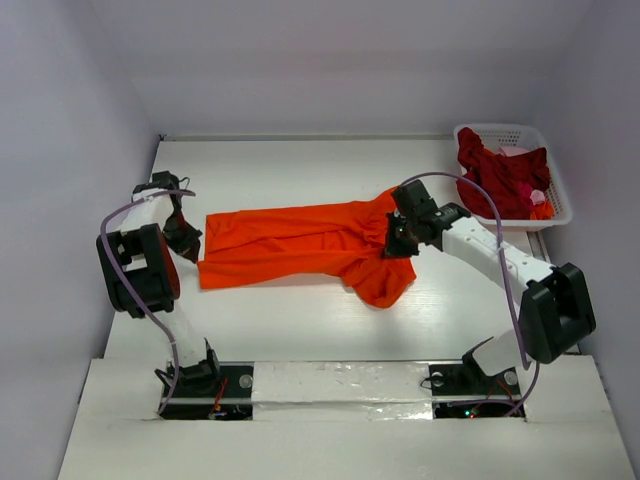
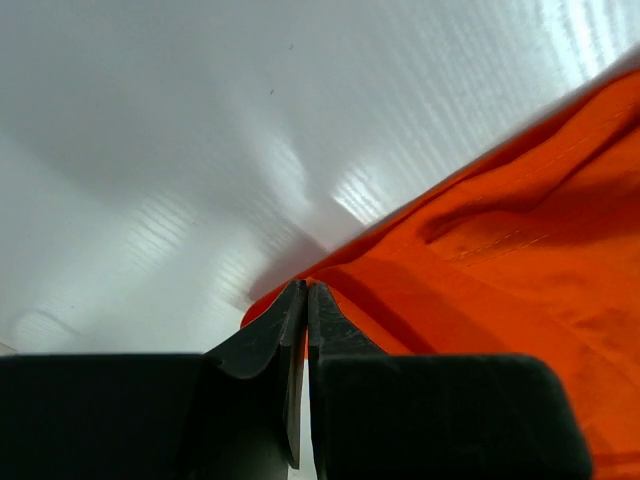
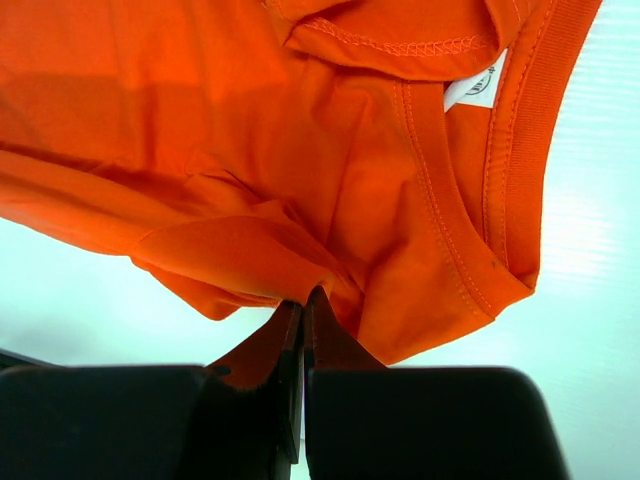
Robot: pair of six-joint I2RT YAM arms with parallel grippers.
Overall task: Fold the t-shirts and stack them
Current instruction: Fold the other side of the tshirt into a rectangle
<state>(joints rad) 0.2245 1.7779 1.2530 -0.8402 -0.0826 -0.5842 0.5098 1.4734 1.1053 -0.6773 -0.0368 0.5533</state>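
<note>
Top external, creased bright orange t-shirt (image 1: pixel 290 240), left pincer (image 2: pixel 305 300) and right pincer (image 3: pixel 303 305) clamped on its ends

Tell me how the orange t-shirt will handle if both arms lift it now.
Probably floppy: the orange t-shirt bunches into folds at the right gripper. Its middle would likely sag between that and the left gripper, which pinches the opposite edge. Seems thin, so probably light.

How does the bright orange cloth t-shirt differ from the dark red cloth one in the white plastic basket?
The bright orange t-shirt lies stretched out on the table; the dark red t-shirt sits crumpled in the white plastic lattice basket. The left gripper and right gripper pinch the orange t-shirt's ends; nothing touches the red one. Both are cloth.
</note>
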